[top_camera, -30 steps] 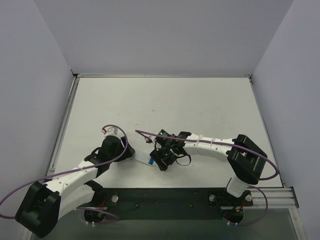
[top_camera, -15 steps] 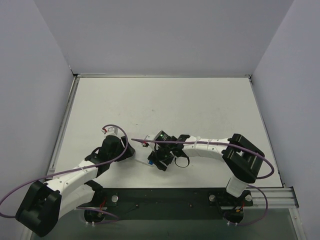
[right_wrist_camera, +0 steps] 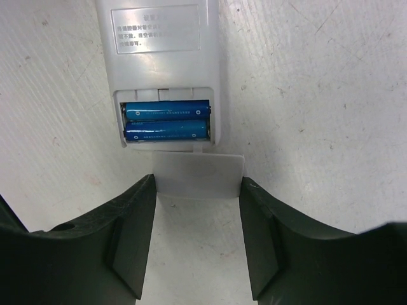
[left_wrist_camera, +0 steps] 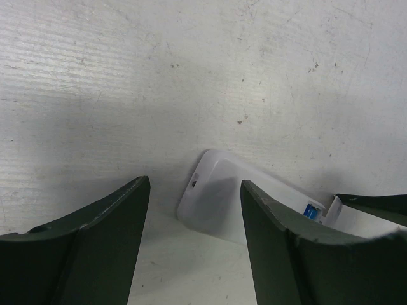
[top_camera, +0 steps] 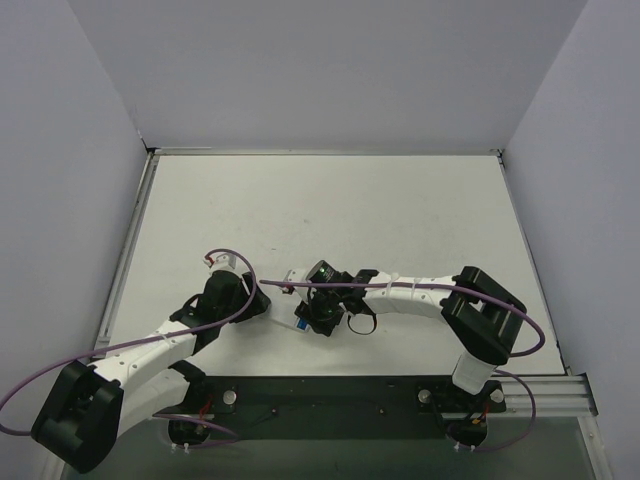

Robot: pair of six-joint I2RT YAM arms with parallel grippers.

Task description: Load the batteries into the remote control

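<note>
Leftward by a little since a second ago, the right arm (top_camera: pixel 410 292) now has its claw nearer the left one; the left arm has not stirred. Near the front of the table (top_camera: pixel 330 210), between the two claws, the remote (right_wrist_camera: pixel 162 63) lies back up; its compartment is uncovered, with two blue batteries (right_wrist_camera: pixel 166 121) seated side by side inside. A loose white lid (right_wrist_camera: pixel 198 170) lies flat just below the compartment; the right claw (right_wrist_camera: pixel 198 183) grips it, one finger against each side edge. The left claw (left_wrist_camera: pixel 194 183) is open, holding nothing; the remote's rounded far end lies between its fingertips, the right one over or against it.
</note>
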